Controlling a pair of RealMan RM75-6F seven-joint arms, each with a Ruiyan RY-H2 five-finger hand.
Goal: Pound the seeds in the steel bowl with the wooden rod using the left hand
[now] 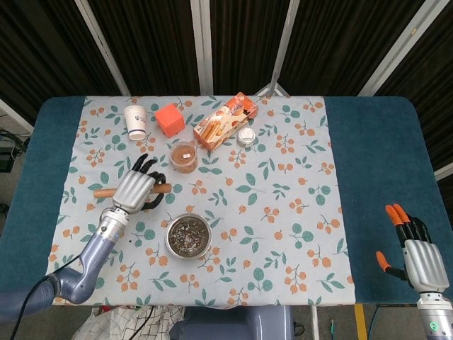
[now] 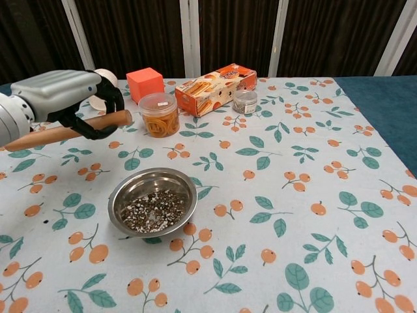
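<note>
Wooden rod (image 2: 65, 131) lies roughly level in the left robot hand (image 1: 134, 189), fingers wrapped around it, up-left of the steel bowl (image 1: 188, 236) and apart from it. Seeds (image 2: 154, 211) fill the bowl's bottom. Right robot hand (image 1: 420, 256) released, fingers spread, well right of the bowl

The left hand (image 2: 68, 101) hides the middle of the wooden rod (image 2: 39, 135).

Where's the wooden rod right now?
The left hand holds the wooden rod level, left of the steel bowl, near the orange-filled jar.
</note>
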